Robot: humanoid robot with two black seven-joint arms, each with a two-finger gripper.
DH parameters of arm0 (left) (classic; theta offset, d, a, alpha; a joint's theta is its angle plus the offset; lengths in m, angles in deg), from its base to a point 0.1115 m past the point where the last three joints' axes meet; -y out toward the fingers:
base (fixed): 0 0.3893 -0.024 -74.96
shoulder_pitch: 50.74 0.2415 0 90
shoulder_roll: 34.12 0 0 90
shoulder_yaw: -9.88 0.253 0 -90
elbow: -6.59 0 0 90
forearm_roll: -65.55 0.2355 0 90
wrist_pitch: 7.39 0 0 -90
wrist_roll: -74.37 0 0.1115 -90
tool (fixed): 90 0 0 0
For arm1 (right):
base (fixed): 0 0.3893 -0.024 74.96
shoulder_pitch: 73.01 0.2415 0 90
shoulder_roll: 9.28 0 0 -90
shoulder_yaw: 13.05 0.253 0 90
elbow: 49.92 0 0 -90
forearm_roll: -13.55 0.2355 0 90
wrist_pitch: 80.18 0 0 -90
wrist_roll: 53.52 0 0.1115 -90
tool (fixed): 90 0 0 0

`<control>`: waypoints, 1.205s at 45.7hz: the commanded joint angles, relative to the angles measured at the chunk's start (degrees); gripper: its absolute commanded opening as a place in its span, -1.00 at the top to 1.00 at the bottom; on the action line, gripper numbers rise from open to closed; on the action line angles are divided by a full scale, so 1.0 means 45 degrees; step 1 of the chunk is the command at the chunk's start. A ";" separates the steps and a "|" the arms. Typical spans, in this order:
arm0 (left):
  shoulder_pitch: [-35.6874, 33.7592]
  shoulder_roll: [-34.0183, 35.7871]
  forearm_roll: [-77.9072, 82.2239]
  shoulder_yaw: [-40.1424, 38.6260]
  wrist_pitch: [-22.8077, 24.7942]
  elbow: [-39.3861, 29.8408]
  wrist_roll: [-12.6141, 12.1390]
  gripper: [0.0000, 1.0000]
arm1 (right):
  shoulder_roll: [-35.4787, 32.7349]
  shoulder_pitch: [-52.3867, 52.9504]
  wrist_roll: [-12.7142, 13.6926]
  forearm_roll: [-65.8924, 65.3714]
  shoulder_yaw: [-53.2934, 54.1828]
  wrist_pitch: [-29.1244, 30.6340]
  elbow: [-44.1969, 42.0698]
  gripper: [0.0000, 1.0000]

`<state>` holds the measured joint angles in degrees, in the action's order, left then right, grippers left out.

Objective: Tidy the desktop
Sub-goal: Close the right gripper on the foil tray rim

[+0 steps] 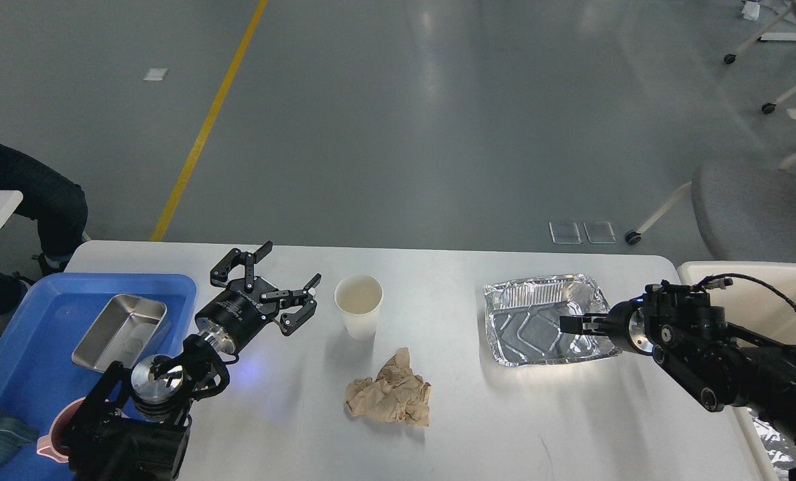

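On the desktop [438, 427], the right gripper [571, 325] reaches into the foil tray [538, 321], jaws indistinguishable, likely to bin it, while the left gripper [274, 284], left of the tray, hangs spread.

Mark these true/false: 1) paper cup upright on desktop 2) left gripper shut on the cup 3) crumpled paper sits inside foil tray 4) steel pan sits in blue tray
1) True: the paper cup stands upright on the desktop.
2) False: the left gripper is open, beside the cup, apart from it.
3) False: the crumpled paper lies on the desktop, left of the foil tray.
4) True: the steel pan sits in the blue tray.
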<state>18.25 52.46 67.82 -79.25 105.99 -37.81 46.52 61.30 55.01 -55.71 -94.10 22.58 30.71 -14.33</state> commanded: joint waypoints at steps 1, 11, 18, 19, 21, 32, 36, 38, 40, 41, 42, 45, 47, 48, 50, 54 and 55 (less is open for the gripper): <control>0.0000 0.0019 0.0002 0.0000 0.0000 0.0002 -0.0002 -1.00 | -0.0020 -0.0011 0.0000 0.0017 -0.0008 0.0007 0.0020 -0.84; 0.0000 0.0038 0.0002 0.0000 0.0000 0.0002 -0.0002 -1.00 | -0.0040 -0.0031 0.0000 -0.0042 -0.0202 0.0144 0.0040 0.03; 0.0000 0.0077 0.0002 0.0000 0.0000 0.0002 -0.0002 -1.00 | -0.0040 0.0008 0.0000 0.0056 -0.0750 0.0340 0.0020 0.31; 0.0000 0.0077 0.0002 0.0000 0.0000 0.0002 -0.0002 -1.00 | -0.0040 0.0008 0.0000 0.0114 -0.0769 0.0359 0.0020 0.31; 0.0000 0.0097 0.0002 0.0000 0.0020 0.0002 -0.0002 -1.00 | -0.0040 -0.0011 0.0000 0.0231 -0.0808 0.0359 0.0020 0.35; 0.0019 0.0116 0.0002 0.0000 0.0020 0.0002 -0.0002 -1.00 | -0.0040 -0.0070 0.0000 0.0407 -0.0808 0.0340 0.0020 0.91; 0.0019 0.0116 0.0002 -0.0019 0.0020 0.0002 -0.0002 -1.00 | -0.0040 -0.0089 0.0000 0.0427 -0.0808 0.0417 0.0020 1.00; 0.0019 0.0116 0.0002 0.0000 0.0020 0.0002 -0.0002 -1.00 | -0.0040 -0.0109 0.0000 0.0427 -0.0808 0.0437 0.0040 1.00; 0.0019 0.0116 0.0002 -0.0019 0.0020 0.0002 -0.0002 -1.00 | -0.0040 -0.0109 0.0000 0.0447 -0.0808 0.0437 0.0059 1.00; 0.0019 0.0116 0.0002 -0.0019 0.0020 0.0002 -0.0002 -1.00 | -0.0040 -0.0109 -0.0019 0.0466 -0.0808 0.0437 0.0078 1.00; 0.0019 0.0116 0.0002 -0.0019 0.0020 0.0002 -0.0002 -1.00 | -0.0040 -0.0109 0.0000 0.0485 -0.0808 0.0437 0.0079 1.00; 0.0019 0.0116 0.0002 -0.0019 0.0020 0.0002 -0.0002 -1.00 | -0.0040 -0.0070 -0.0020 0.0505 -0.0808 0.0437 0.0137 1.00; 0.0019 0.0116 0.0002 -0.0019 0.0020 0.0002 -0.0002 -1.00 | -0.0040 -0.0051 -0.0020 0.0505 -0.0808 0.0457 0.0157 1.00; 0.0019 0.0116 0.0002 -0.0019 0.0020 0.0002 -0.0002 -1.00 | -0.0040 -0.0050 -0.0020 0.0505 -0.0808 0.0476 0.0176 1.00; 0.0019 0.0116 0.0002 -0.0019 0.0058 0.0002 -0.0002 -1.00 | -0.0059 -0.0031 -0.0020 0.0525 -0.0808 0.0573 0.0254 1.00; 0.0000 0.0136 0.0002 -0.0019 0.0098 0.0002 -0.0002 -1.00 | -0.0331 0.0028 -0.0020 0.0641 -0.0731 0.0807 0.0566 1.00; 0.0000 0.0136 0.0002 -0.0019 0.0098 0.0002 -0.0002 -1.00 | -0.0468 0.0028 -0.0020 0.0797 -0.0692 0.0886 0.0702 1.00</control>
<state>18.34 52.99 67.83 -79.33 106.32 -37.80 46.50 60.97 54.88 -55.79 -91.73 18.97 33.35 -13.03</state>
